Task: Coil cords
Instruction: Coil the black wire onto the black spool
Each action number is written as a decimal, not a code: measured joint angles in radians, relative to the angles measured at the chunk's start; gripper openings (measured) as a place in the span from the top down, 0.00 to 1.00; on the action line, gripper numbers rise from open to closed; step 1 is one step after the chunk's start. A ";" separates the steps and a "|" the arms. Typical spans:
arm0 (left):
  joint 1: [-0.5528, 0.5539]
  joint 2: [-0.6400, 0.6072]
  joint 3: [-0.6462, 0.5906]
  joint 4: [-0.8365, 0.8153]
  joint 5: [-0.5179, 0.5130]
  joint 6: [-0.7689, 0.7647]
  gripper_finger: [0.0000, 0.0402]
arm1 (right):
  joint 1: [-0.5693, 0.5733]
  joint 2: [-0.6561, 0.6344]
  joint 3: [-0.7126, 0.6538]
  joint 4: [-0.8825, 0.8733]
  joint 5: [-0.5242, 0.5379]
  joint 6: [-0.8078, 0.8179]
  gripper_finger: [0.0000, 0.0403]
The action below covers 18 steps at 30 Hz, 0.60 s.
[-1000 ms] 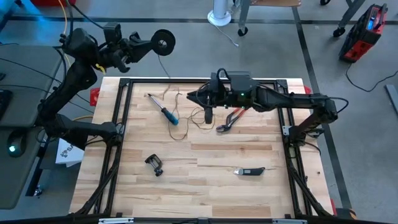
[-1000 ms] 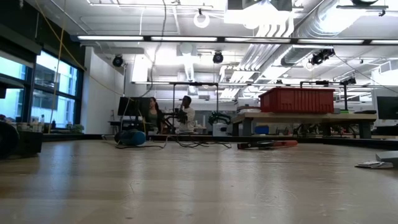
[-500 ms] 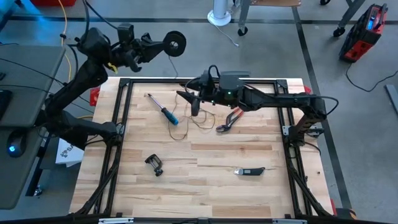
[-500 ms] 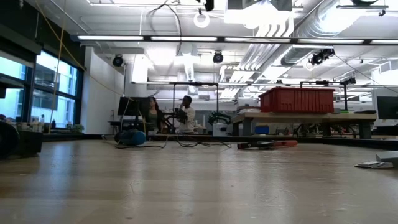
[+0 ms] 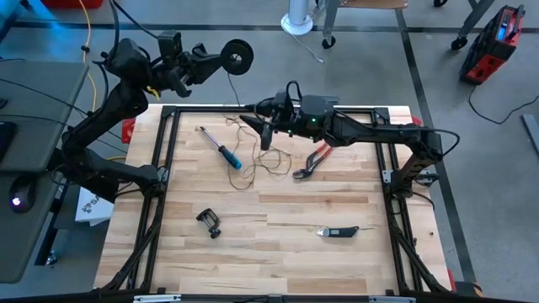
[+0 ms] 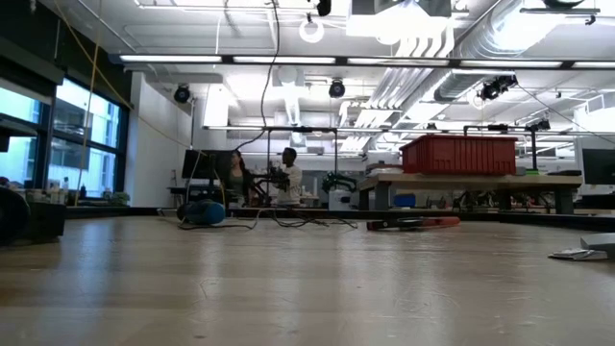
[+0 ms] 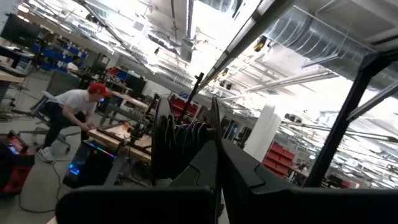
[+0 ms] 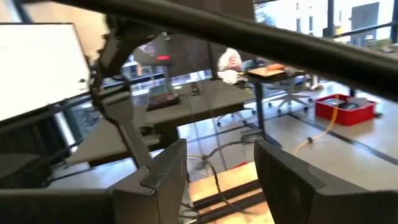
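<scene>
The left end effector (image 5: 215, 61) is raised past the far-left corner of the tabletop (image 5: 278, 252), pinched tight on the small round black reel (image 5: 239, 56). In the left wrist view the reel (image 7: 180, 140) sits clamped between the 2 fingers with turns of dark cord already wound on it.

The hair-thin cord (image 5: 253, 156) lies mostly loose on the tabletop, in tangled loops between the blue-handled screwdriver (image 5: 221, 147) and the red pliers (image 5: 313, 160); a strand appears to run up from there toward the reel.

The right end effector (image 5: 265, 133) hangs over the far middle of the tabletop, fingers spread and pointing sideways. The right wrist view shows a clear gap between its 2 fingers (image 8: 166, 168) with a thin strand visible in that gap, not pinched.

The loose pile lies just below and slightly nearer the front edge than the right end effector, so the right arm is the closer one. The slack strand's long axis runs from the pile toward the far-left corner, so feeding it likely means drawing along that line.
</scene>
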 joint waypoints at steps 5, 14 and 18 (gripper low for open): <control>0.000 0.000 0.000 0.005 -0.008 -0.002 1.00 | -0.001 0.000 0.000 0.003 0.002 -0.044 0.55; -0.020 0.000 0.000 0.023 -0.026 -0.009 1.00 | -0.003 0.003 0.000 0.018 0.000 -0.058 0.55; -0.035 0.001 0.000 0.027 -0.031 -0.008 1.00 | -0.003 0.003 0.000 0.021 0.000 -0.055 0.55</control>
